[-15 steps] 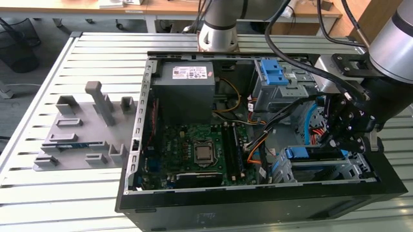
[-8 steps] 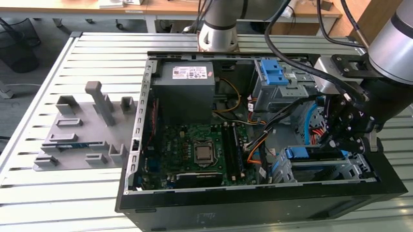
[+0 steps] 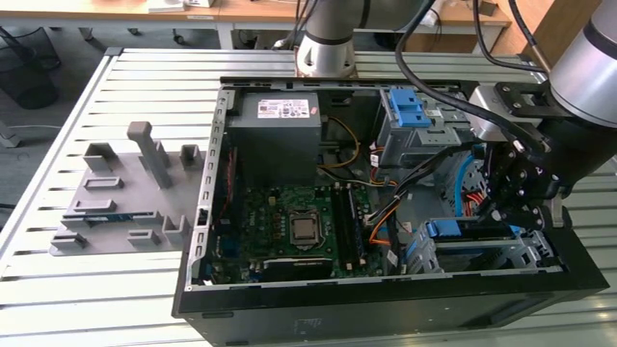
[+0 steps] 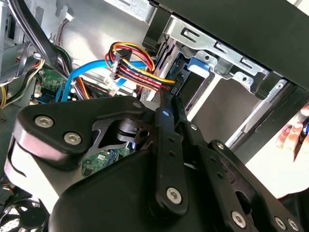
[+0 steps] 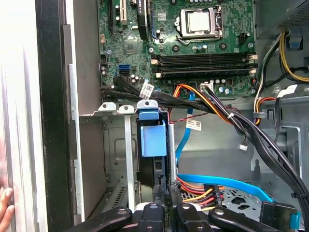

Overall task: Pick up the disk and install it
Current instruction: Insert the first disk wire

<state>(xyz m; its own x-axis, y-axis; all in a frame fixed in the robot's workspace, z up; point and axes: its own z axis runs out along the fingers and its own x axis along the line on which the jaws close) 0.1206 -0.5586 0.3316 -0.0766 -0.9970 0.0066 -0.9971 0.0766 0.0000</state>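
Observation:
The disk (image 3: 461, 230) stands on edge in a slot of the metal drive cage (image 3: 521, 256), in the corner of the open computer case at the exterior view's lower right. Its blue carrier frame (image 5: 153, 135) faces the motherboard, and the frame's blue tab (image 4: 200, 65) sits against the cage rail. My gripper (image 3: 518, 217) hangs right over that slot. In both wrist views its black fingers converge on the disk's near edge, not yet shut on it (image 5: 165, 192) (image 4: 169, 104).
Orange, yellow and blue cables (image 5: 217, 186) run just beside the slot. The motherboard (image 3: 299, 220) and grey power-supply box (image 3: 279, 119) fill the case's middle. A grey fixture (image 3: 126, 206) lies on the table at the exterior view's left. A person's hand (image 4: 289, 137) rests outside the case wall.

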